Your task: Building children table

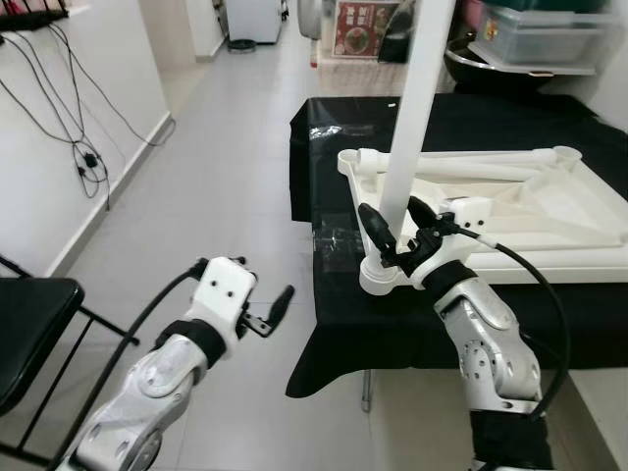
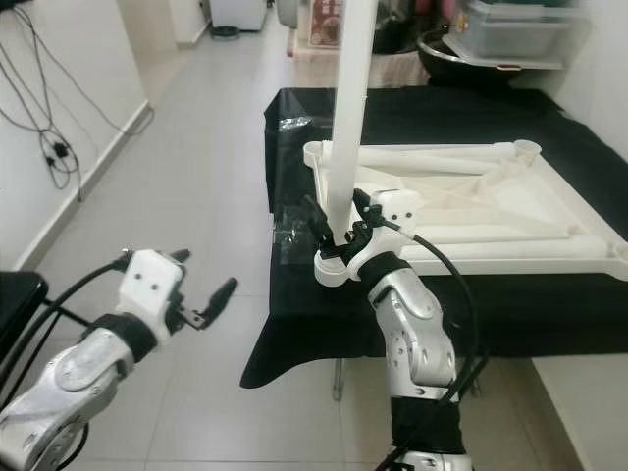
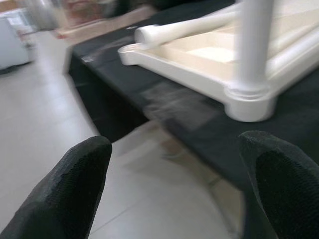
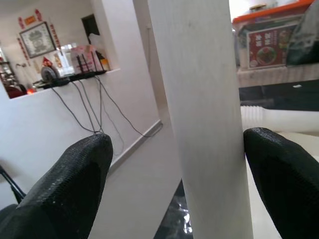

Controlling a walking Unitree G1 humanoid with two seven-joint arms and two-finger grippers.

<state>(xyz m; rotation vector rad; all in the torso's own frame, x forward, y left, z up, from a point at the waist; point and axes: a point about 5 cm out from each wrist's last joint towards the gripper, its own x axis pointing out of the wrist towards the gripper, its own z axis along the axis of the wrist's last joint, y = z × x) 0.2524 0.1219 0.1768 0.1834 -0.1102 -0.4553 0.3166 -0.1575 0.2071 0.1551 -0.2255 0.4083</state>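
- Black cloth [image 1: 549,324]: draped over a stand, edge hanging toward the floor.
- White table top [image 1: 549,211]: upside down on the cloth, near corner at the cloth's edge.
- Upright leg [image 1: 412,108]: standing in the near corner socket [image 1: 378,278].
- Loose leg [image 1: 461,157]: lying along the far edge of the top.
- Right gripper [image 1: 397,228]: partway up the upright leg, fingers spread either side; one pad touching, the other apart.
- Left gripper [image 1: 275,309]: over the floor, well apart from the table top, fingers wide, empty.
- Black chair [image 1: 29,324]: at far left.
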